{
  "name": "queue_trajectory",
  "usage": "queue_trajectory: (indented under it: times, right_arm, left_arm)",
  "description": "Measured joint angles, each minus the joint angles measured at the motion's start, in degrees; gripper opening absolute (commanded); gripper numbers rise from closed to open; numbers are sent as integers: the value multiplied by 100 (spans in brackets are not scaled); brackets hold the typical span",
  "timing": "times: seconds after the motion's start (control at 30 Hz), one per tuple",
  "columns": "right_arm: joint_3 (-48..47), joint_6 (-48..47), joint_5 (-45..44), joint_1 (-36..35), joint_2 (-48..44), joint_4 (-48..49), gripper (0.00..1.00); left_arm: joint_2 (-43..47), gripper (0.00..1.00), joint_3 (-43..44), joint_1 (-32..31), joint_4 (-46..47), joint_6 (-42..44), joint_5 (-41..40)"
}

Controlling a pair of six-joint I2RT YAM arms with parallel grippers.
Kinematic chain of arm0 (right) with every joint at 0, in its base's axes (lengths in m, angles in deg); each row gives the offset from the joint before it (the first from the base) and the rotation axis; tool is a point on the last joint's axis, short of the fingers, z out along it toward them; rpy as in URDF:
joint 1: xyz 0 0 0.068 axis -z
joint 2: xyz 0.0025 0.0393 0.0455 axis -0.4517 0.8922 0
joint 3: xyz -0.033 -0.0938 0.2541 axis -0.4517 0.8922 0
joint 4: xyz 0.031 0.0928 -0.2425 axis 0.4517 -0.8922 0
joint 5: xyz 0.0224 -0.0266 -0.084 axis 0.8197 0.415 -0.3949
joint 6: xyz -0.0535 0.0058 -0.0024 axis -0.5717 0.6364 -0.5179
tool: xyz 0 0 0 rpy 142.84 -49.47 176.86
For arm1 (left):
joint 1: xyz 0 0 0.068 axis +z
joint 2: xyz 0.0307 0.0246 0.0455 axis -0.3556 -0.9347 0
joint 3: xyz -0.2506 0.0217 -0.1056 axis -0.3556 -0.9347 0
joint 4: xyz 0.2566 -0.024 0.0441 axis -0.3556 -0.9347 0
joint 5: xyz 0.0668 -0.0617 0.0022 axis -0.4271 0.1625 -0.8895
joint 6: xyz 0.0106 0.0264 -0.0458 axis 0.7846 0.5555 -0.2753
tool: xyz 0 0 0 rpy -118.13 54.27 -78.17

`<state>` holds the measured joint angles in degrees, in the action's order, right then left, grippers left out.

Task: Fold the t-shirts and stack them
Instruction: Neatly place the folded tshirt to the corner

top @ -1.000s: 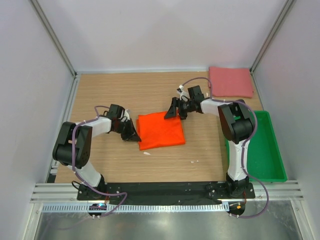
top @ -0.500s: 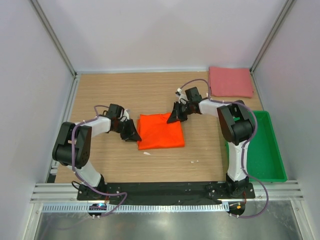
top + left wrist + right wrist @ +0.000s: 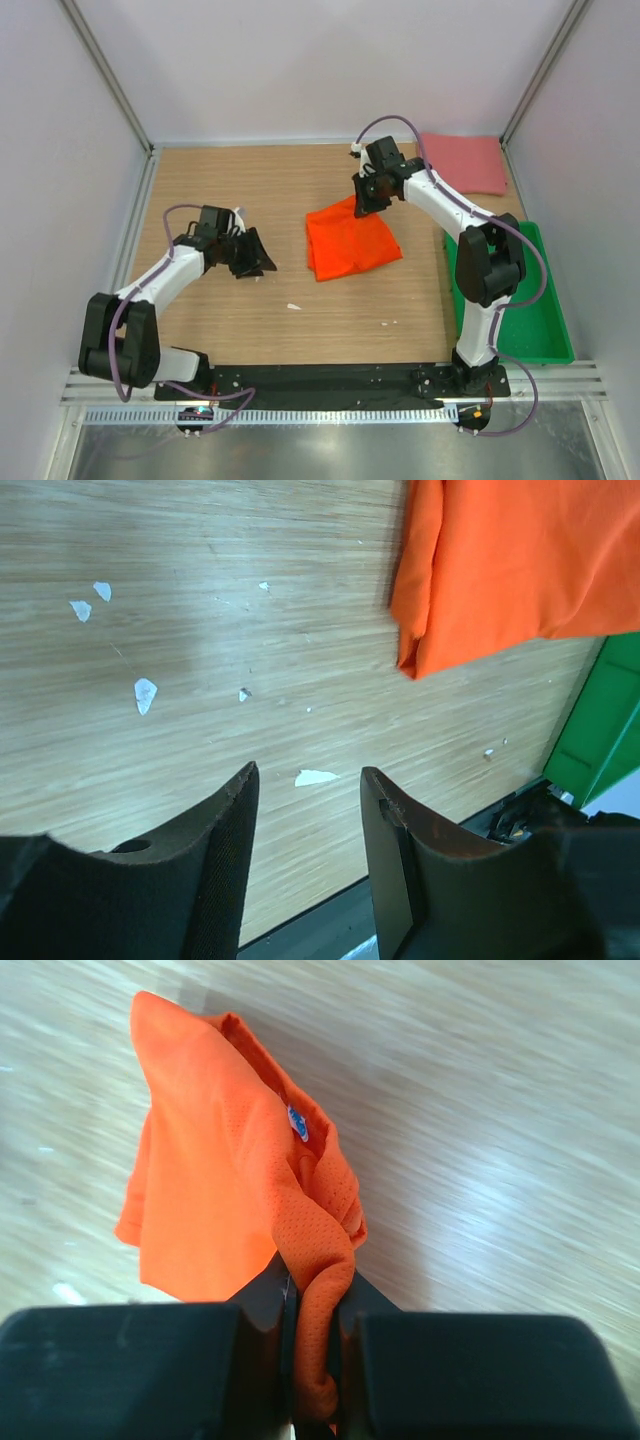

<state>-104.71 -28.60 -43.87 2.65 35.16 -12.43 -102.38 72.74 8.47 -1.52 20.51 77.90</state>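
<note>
T-shirt (image 3: 350,248), orange, pinched in right claw (image 3: 312,1312).

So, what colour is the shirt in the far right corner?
Pink; the shirt shows best in the top view.

Orange shirt (image 3: 220,1190) in matt mesh cloth, table (image 3: 200,680) in grained wood; tray (image 3: 540,310) in green plastic

The left arm reaches forward and low with its elbow bent. The left hand (image 3: 262,258) points to the right, its fingers (image 3: 225,850) parted with nothing between them. The right arm stretches far forward and angles leftward, wrist tipped down. The right hand (image 3: 359,205) is pinched tight on a bunched fold of the orange t-shirt (image 3: 210,1180).
</note>
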Motion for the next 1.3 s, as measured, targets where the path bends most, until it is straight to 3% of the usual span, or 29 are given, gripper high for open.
queue_trajectory:
  times: [0.27, 0.53, 0.8, 1.0, 1.3]
  right_arm:
    - [-1058, -892, -1386, 162, 140, -1298, 2]
    - [-2608, -1709, -2142, 673, 769, -1923, 2]
    - [-3294, -2417, -2358, 1419, 1178, -1867, 2]
    - [-4332, -2822, -2374, 1659, 1622, -1644, 2]
    - [-4629, -3178, -2376, 1823, 1768, -1475, 2]
  left_arm:
    - [452, 45, -348, 0, -197, -31, -31]
    - [393, 45, -433, 0, -304, 52, -44]
    - [2, 44, -437, 2, -236, 61, 61]
    - [-94, 44, -442, 2, -179, 70, 116]
    - [-295, 44, -479, 0, -153, 164, 168]
